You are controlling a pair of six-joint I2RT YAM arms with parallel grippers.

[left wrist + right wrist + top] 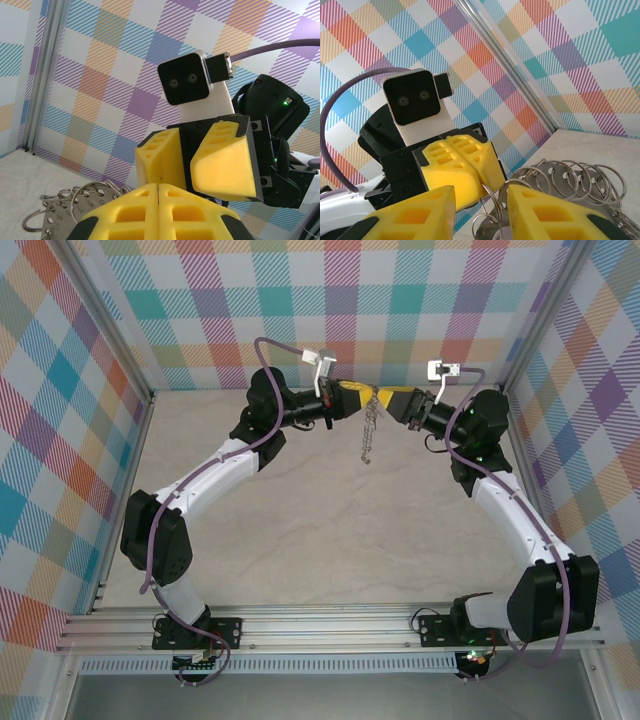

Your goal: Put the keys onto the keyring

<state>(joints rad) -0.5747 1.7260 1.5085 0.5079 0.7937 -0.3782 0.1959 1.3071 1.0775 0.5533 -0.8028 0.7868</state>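
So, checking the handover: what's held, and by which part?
The keyring, pinched at its top by the shut left end effector; the right end effector is open around its loops.

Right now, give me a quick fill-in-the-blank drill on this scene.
1. The keyring hangs in the air ___ the two pincers.
2. The left pincer, its fingers pressed together, is ___.
3. The right pincer, a wide gap between its fingers, is ___.
Missing words: between; shut; open.
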